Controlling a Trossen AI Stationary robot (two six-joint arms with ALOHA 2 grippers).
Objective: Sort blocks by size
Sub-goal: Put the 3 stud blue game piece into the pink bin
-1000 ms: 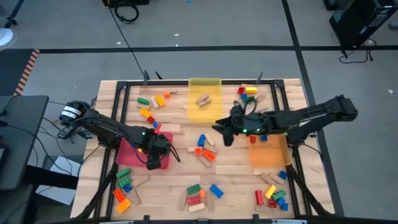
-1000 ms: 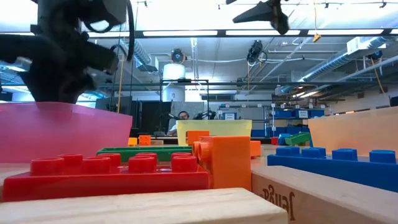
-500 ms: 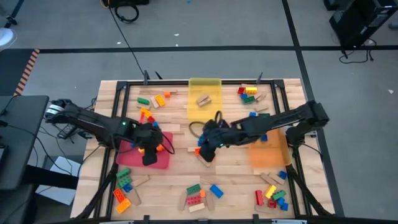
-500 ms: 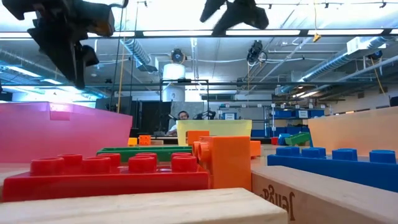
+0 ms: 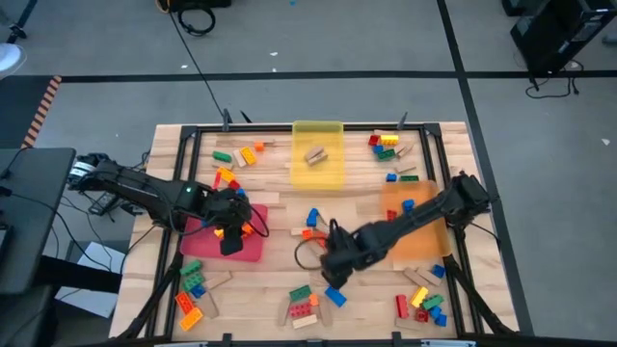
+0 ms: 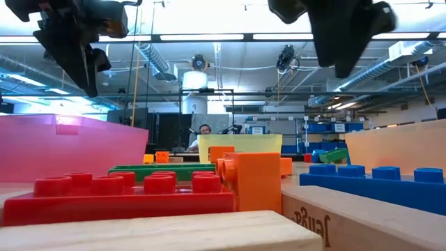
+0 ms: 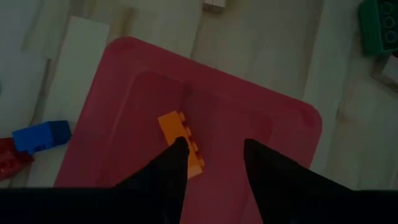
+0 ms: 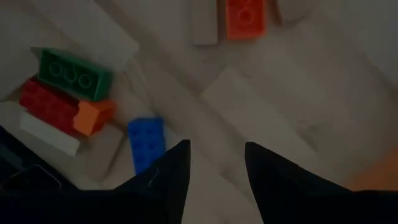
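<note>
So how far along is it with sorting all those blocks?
Early days. One orange brick lies in the red tray, two wooden blocks in the yellow tray. The left gripper hovers open over the red tray; the right gripper hangs open near a blue brick. Most blocks remain scattered.

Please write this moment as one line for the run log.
left pincer: open, above red tray, orange brick in tray | right pincer: open, empty, above table near blue brick | sorting: unfinished

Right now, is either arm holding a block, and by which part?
Nothing is held. The left gripper hangs open above the orange block lying in the red tray; the right gripper is open over the blue block.
</note>
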